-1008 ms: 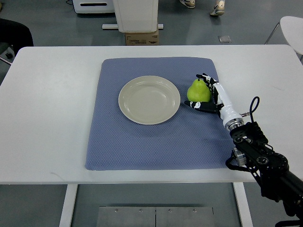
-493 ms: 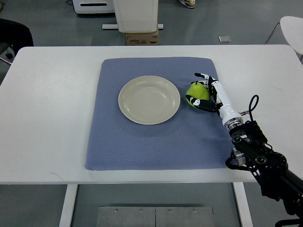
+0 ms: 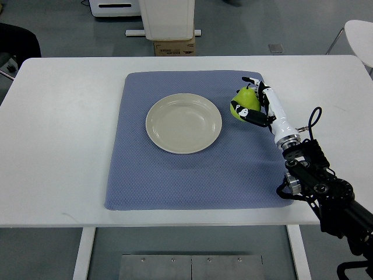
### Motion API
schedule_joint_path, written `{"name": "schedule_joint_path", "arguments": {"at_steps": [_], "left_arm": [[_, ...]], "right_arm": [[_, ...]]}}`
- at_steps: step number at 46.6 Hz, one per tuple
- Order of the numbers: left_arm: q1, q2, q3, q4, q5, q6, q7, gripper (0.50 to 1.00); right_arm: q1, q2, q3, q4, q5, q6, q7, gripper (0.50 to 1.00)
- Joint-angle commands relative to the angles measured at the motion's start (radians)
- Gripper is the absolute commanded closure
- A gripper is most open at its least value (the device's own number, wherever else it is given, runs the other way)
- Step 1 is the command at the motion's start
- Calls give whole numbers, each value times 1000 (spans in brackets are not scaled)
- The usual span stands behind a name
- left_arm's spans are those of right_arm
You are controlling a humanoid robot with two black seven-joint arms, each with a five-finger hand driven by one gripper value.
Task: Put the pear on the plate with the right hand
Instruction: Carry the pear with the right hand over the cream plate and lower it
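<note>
Right of centre, the right hand (image 3: 254,106) is wrapping its fingers around the pear (image 3: 247,101) just beside the plate (image 3: 183,123) (grip looking firm), so the fruit is held securely for transit.

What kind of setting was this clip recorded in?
Probably a lab or office test space: a plain white table with a blue mat, grey floor, and white equipment on a stand behind.

The right arm (image 3: 326,195) enters from the lower right corner and stretches diagonally up-left to right of centre. Its hand (image 3: 252,104) is curled, black-tipped fingers (image 3: 249,115) wrapped around a pear (image 3: 245,102).
</note>
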State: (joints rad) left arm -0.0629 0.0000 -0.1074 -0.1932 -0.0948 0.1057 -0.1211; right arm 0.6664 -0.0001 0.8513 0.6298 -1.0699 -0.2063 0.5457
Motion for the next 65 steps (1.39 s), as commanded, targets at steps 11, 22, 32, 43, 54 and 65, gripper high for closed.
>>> {"name": "schedule_joint_path", "arguments": {"at_steps": [11,22,32,43,54,65], "left_arm": [[0,0,0,0,0,0,0,500],[0,0,0,0,0,0,0,500],[0,0,0,0,0,0,0,500],[0,0,0,0,0,0,0,500],[0,0,0,0,0,0,0,500],[0,0,0,0,0,0,0,500]], "right_arm": [[90,0,-69,10,10,2,-20,1000],[111,0,-110,60,36,7,-36,1000],[127,0,-187,134,87,27,-44,1000],[122,0,-267,179,120,57,-50,1000],[117,0,-322,182,139,93,-50,1000],[107,0,-368,182,165,136,-55,1000]]}}
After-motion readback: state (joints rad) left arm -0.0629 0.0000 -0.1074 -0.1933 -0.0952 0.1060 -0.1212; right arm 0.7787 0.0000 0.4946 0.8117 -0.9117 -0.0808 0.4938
